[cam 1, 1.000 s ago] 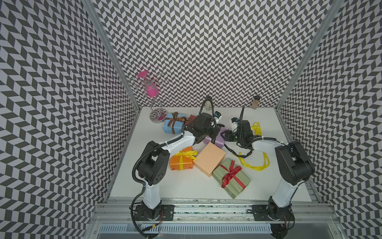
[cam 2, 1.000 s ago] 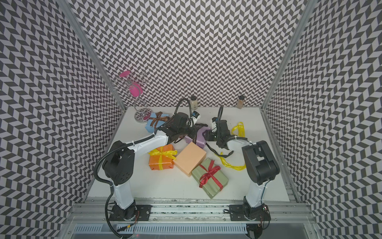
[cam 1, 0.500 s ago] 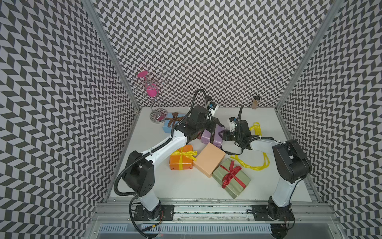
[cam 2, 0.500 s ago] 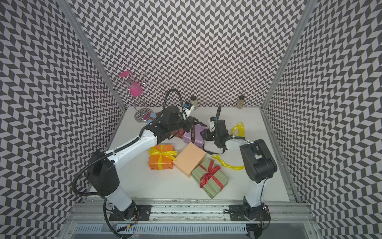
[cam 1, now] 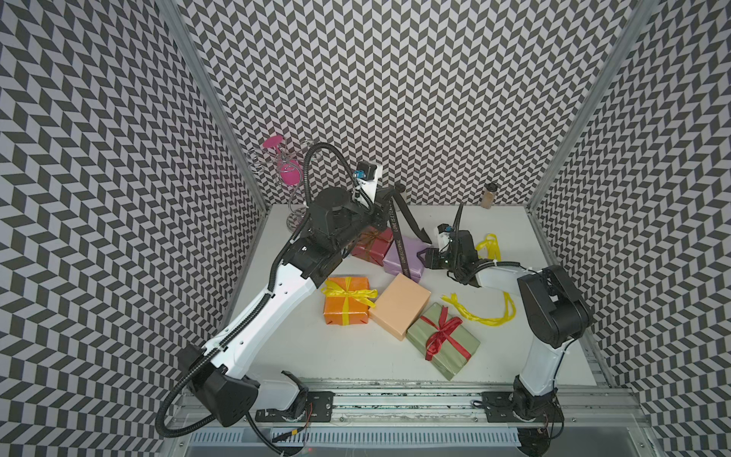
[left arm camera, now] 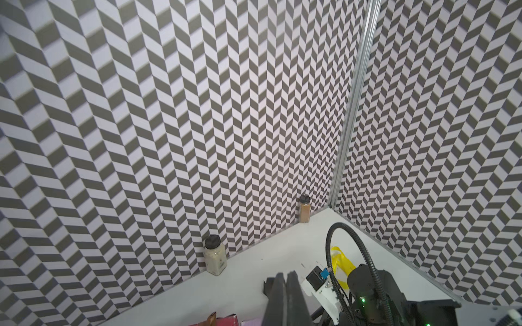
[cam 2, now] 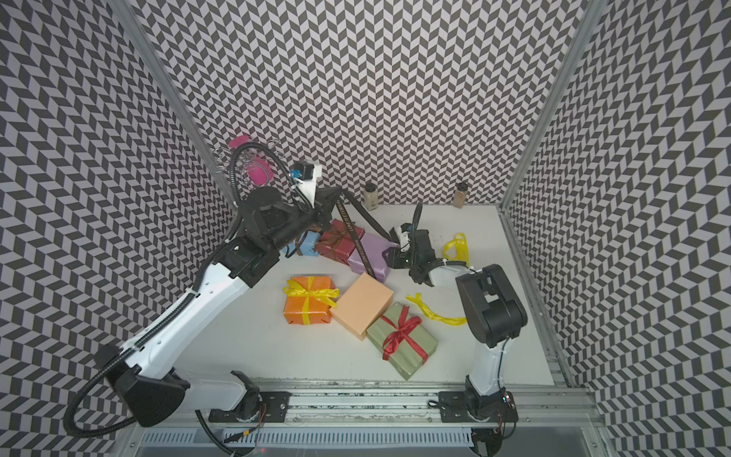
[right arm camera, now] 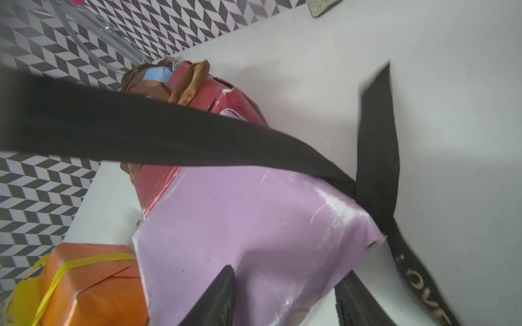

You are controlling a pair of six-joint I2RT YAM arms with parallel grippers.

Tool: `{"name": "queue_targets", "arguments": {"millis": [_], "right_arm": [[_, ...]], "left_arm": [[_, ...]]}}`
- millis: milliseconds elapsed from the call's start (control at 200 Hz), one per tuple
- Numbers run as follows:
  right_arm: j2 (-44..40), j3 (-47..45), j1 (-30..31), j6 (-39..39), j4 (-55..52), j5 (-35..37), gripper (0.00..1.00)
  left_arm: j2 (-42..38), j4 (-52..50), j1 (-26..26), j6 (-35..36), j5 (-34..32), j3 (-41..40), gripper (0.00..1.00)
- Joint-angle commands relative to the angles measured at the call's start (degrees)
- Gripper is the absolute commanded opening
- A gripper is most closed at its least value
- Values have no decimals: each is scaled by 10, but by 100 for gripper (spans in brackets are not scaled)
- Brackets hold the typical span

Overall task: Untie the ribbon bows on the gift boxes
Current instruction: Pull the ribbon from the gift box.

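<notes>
The black ribbon [cam 1: 396, 237], lettered, rises in two strands from the lilac box [cam 1: 407, 261], which lies at the far middle of the table [cam 1: 356, 356], touching the dark red box [cam 1: 372, 247]. Your left gripper [cam 1: 391, 194], raised above the boxes, is pinched together on the ribbon. Your right gripper [cam 1: 428, 256] is clamped on the lilac box's end. Judge the ribbon limp, light and slick: grip a flat tail firmly. The box looks light, so hold it down.

Black lettered ribbon [cam 1: 396, 233] runs taut upward off the lilac box [cam 1: 405, 257]. Tied: yellow bow [cam 1: 350, 293] on orange box [cam 1: 344, 314], red bow [cam 1: 445, 331] on olive box [cam 1: 461, 348], brown bow [cam 1: 372, 237] on dark red box [cam 1: 375, 249]. The peach box [cam 1: 401, 306] is bare; a yellow ribbon [cam 1: 472, 314] lies loose nearby.
</notes>
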Motion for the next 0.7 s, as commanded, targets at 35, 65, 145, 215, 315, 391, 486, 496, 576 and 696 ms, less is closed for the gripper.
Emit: {"name": "queue_targets", "arguments": {"millis": [35, 65, 145, 215, 315, 391, 486, 496, 576, 696], "right_arm": [[26, -21, 2, -7, -49, 26, 55], [27, -22, 2, -6, -48, 26, 55], [28, -26, 2, -5, -44, 26, 55], [29, -27, 2, -4, -43, 25, 55], [28, -29, 3, -3, -40, 24, 55], [28, -30, 3, -2, -39, 23, 55], [29, -30, 3, -2, -39, 23, 55], [29, -30, 3, -2, -39, 23, 55], [28, -30, 3, -3, -38, 21, 55], [28, -29, 3, -4, -39, 21, 55]], "left_arm": [[-56, 89, 11, 10, -41, 22, 0], [-60, 91, 14, 11, -44, 24, 0], [-65, 95, 22, 14, -51, 36, 0], [-66, 99, 28, 17, -58, 50, 0], [-69, 107, 31, 26, -71, 74, 0], [-69, 113, 31, 39, -80, 94, 0], [-68, 112, 31, 62, -106, 126, 0], [-68, 112, 31, 64, -109, 129, 0], [-70, 116, 31, 89, -135, 148, 0], [-66, 120, 32, 133, -178, 182, 0]]}}
